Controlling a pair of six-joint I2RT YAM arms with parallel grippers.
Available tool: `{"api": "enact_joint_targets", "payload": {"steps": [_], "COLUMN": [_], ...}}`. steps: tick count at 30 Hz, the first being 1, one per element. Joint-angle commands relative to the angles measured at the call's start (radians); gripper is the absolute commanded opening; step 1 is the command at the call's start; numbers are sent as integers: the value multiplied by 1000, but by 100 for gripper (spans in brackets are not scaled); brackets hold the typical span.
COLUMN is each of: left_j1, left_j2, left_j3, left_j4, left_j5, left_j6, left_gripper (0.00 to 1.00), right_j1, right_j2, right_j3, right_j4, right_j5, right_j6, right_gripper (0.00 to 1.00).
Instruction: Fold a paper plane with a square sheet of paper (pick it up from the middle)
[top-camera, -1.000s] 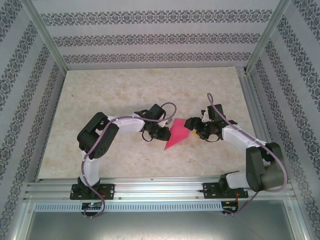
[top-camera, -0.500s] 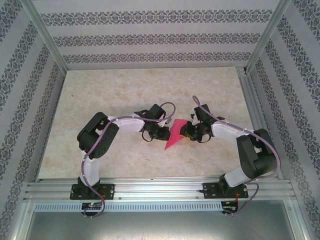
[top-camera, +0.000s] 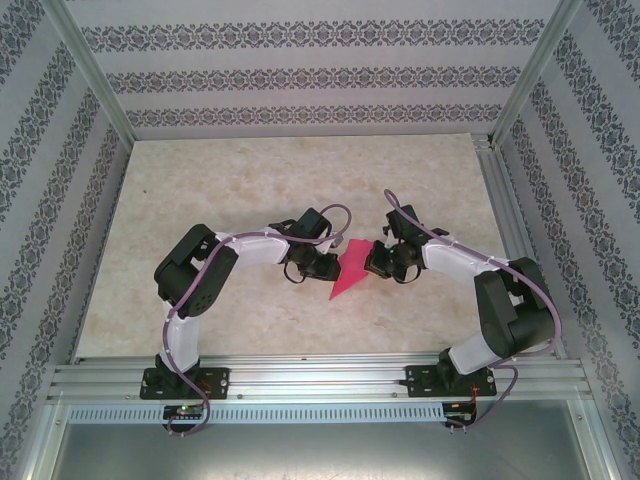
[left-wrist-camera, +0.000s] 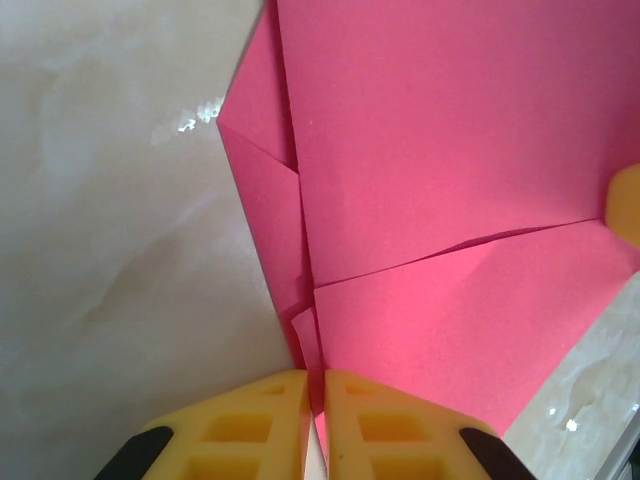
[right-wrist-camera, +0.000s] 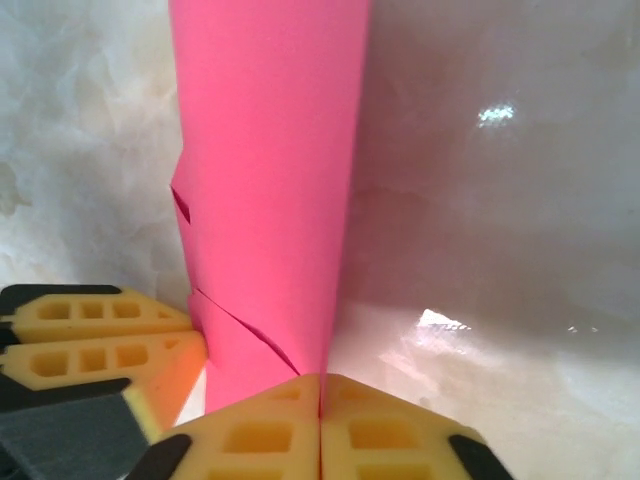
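Observation:
The pink sheet of paper (top-camera: 350, 270), folded into a pointed, paper-plane-like triangle, is held between the two arms at mid-table with its tip toward the near edge. My left gripper (top-camera: 330, 265) is shut on its left side; in the left wrist view the yellow fingers (left-wrist-camera: 270, 425) pinch folded layers of the paper (left-wrist-camera: 450, 200). My right gripper (top-camera: 372, 262) is shut on the opposite edge; in the right wrist view its pads (right-wrist-camera: 390, 430) clamp the paper (right-wrist-camera: 270, 180), which stands upright before them. The left gripper's fingers (right-wrist-camera: 90, 340) show beside it.
The beige marbled table (top-camera: 250, 180) lies bare around the arms. Patterned walls and metal frame posts (top-camera: 95, 80) close in the back and sides. An aluminium rail (top-camera: 320, 380) with the arm bases runs along the near edge.
My right gripper moved left to the paper's right edge and closed on it. The left gripper kept its grip, and the paper barely shifted.

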Motion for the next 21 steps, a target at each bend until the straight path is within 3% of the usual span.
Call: {"api": "enact_joint_targets", "payload": {"steps": [1, 4, 6, 8, 12, 21], "left_j1": [-11, -11, -11, -11, -25, -172], "left_j2": [-3, -51, -91, -136, -226, -177], "left_j3": [-22, -24, -32, -50, -95, -3], "left_j4": [27, 20, 17, 26, 22, -102], "left_j5": [-36, -74, -108, -119, -188, -354], "left_j6": [-11, -11, -5, 13, 64, 204], "left_gripper": [18, 29, 42, 42, 56, 63], "right_j1": [15, 15, 16, 18, 24, 27], "right_j2": [-1, 5, 13, 24, 39, 57], "right_j3": [35, 39, 45, 56, 71, 82], "right_j4": [6, 14, 14, 3, 7, 6], "right_j5": [9, 9, 0, 4, -3, -12], "right_j6": [6, 16, 15, 12, 15, 18], "right_gripper": [1, 0, 0, 0, 0, 0]}}
